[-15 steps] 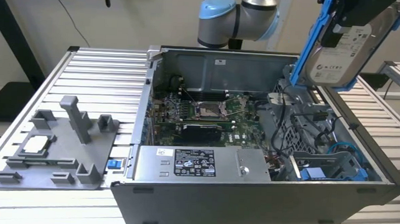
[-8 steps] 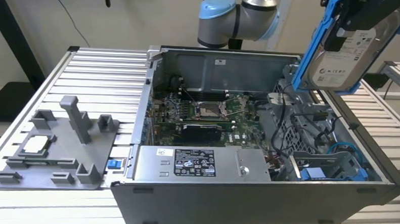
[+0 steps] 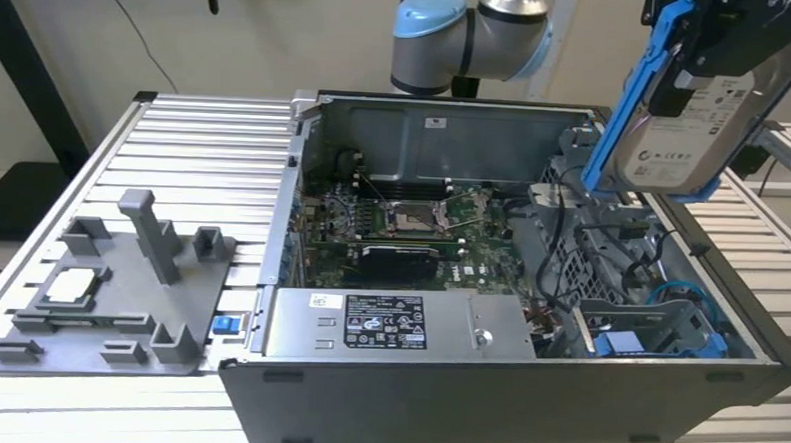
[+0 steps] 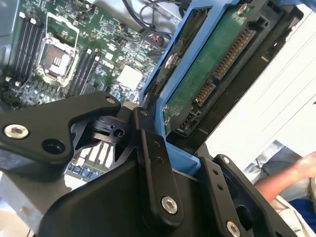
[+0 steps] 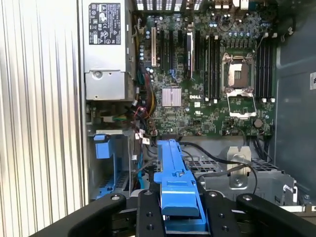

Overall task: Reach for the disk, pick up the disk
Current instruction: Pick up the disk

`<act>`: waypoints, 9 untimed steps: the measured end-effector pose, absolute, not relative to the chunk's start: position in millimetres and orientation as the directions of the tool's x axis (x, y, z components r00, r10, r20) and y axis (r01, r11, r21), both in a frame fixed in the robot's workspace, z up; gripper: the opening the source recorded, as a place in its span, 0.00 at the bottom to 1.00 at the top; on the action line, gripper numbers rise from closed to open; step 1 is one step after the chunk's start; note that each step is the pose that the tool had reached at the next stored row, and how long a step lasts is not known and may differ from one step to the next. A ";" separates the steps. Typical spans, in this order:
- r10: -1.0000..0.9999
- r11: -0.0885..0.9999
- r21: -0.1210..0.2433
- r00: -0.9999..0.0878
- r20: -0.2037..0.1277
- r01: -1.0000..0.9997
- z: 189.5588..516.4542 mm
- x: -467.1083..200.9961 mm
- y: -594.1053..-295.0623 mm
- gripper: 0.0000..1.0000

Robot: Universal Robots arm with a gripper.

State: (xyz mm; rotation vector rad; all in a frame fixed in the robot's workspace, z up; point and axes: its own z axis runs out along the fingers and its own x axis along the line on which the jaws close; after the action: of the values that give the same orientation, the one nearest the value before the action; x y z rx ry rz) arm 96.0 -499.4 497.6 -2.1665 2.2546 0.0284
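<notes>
Silver metal disk (image 3: pixel 687 129) in glossy blue plastic bracket; matt black fingers (image 5: pixel 148 217).

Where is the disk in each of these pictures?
Exterior view: the disk hangs in the gripper, high at the exterior view's right, lifted above the open computer case.
Second wrist view: the disk shows its green underside in the blue bracket, just past the black fingers.
First wrist view: the bracket's blue edge sits between the fingers.
Shared landmark: the empty processor socket.
</notes>
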 end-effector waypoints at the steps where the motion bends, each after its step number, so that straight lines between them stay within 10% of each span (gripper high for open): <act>1: -0.999 0.040 0.003 -0.040 -0.023 -0.999 497.6 96.0 -502.0 0.00; 9: -0.999 0.040 0.003 -0.040 -0.025 -0.999 497.5 96.0 -528.1 0.00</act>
State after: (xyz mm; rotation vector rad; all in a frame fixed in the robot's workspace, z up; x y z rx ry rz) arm 96.0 -528.1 497.5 -2.1657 2.2538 0.0302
